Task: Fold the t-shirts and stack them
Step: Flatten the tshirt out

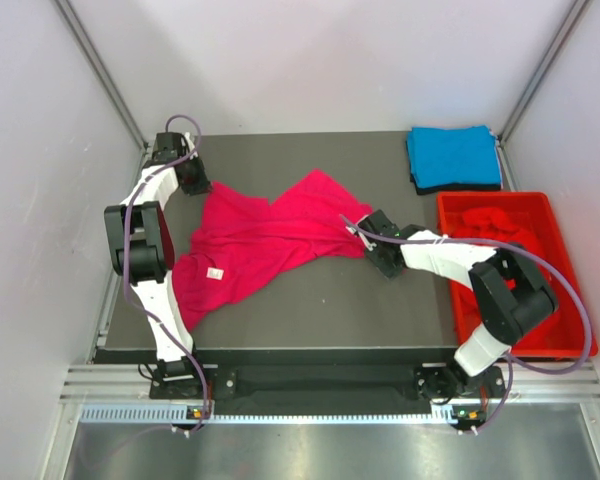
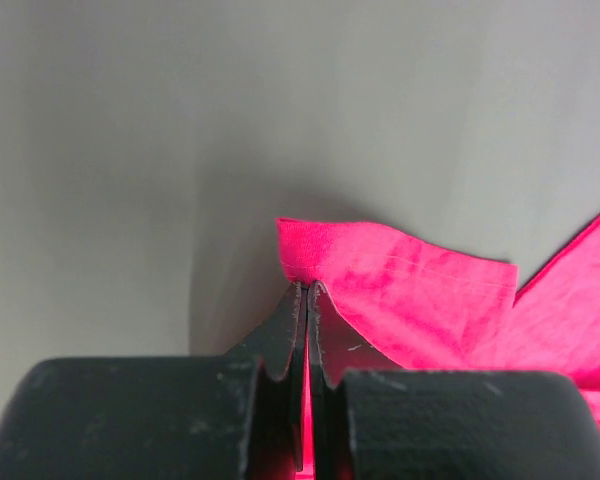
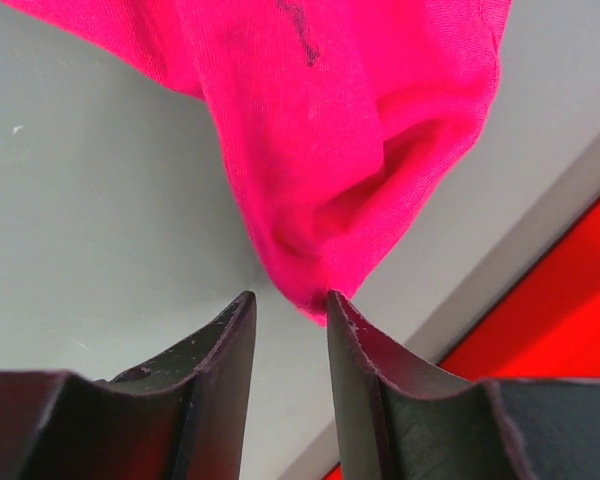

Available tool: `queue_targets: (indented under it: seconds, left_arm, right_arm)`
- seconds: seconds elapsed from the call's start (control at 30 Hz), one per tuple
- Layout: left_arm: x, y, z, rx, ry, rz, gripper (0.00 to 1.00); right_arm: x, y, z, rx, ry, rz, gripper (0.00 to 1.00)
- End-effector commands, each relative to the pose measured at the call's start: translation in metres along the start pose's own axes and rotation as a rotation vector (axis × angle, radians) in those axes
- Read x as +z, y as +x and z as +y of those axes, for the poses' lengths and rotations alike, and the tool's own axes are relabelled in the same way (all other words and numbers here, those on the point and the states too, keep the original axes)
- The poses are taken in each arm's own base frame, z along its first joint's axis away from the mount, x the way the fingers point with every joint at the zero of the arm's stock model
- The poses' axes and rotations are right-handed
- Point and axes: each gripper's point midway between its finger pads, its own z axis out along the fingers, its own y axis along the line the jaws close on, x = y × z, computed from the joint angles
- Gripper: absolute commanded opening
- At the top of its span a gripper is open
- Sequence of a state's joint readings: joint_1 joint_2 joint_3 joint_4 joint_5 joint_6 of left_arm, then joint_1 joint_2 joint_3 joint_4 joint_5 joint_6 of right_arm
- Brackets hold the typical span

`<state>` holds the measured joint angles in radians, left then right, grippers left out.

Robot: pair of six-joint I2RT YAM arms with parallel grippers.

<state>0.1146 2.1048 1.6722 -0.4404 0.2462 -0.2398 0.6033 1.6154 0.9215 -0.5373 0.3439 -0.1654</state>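
Pink cotton of the t-shirt (image 1: 260, 245) lay crumpled between the two grippers. The left gripper (image 2: 306, 290) was clamped tight on a hemmed corner, which stood up just beyond its fingertips. The right gripper (image 3: 290, 305) had its jaws partly apart and held nothing. A bunched point of cloth sat just ahead of the gap, brushing one fingertip. Closing from there would likely catch only a sliver of fabric. That sliver could slip out under a pull, and one-sided tension might drag the shirt askew.
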Motion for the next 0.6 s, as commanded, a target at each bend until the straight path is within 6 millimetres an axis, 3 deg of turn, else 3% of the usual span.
queue_targets:
  seconds: [0.0,0.13,0.27,0.3,0.33,0.43,0.47,0.5,0.53,0.57]
  left_arm:
    - [0.000,-0.017,-0.010,-0.008,0.051,-0.052,0.00]
    - [-0.003,-0.016,-0.014,-0.015,0.070,-0.057,0.00]
    - [-0.013,-0.021,-0.017,0.001,0.079,-0.080,0.00]
    - [-0.020,-0.028,-0.020,0.001,0.085,-0.098,0.00]
    - [-0.024,-0.031,-0.024,-0.002,0.095,-0.106,0.00]
    - [-0.052,-0.055,-0.038,-0.002,0.113,-0.164,0.00]
    - [-0.064,-0.066,-0.044,0.000,0.120,-0.197,0.00]
    - [-0.084,-0.079,-0.053,0.006,0.135,-0.243,0.00]
    - [-0.097,-0.089,-0.058,0.004,0.144,-0.280,0.00]
    - [-0.109,-0.097,-0.062,0.003,0.144,-0.313,0.00]
  right_arm:
    - [0.008,-0.005,0.002,-0.021,0.012,-0.008,0.34]
    - [0.014,-0.002,0.000,-0.028,0.040,0.025,0.25]
    - [0.005,-0.010,-0.019,0.005,0.132,-0.007,0.10]
    - [0.001,-0.013,-0.027,0.018,0.174,-0.015,0.00]
    - [-0.005,-0.021,-0.036,0.039,0.212,-0.033,0.00]
    - [-0.038,-0.035,-0.075,0.150,0.390,-0.065,0.00]
    - [-0.064,-0.061,-0.093,0.214,0.431,-0.134,0.00]
    - [-0.081,-0.062,-0.105,0.240,0.479,-0.124,0.00]
    - [-0.111,-0.087,-0.123,0.303,0.508,-0.198,0.00]
    - [-0.131,-0.093,-0.136,0.338,0.544,-0.230,0.00]
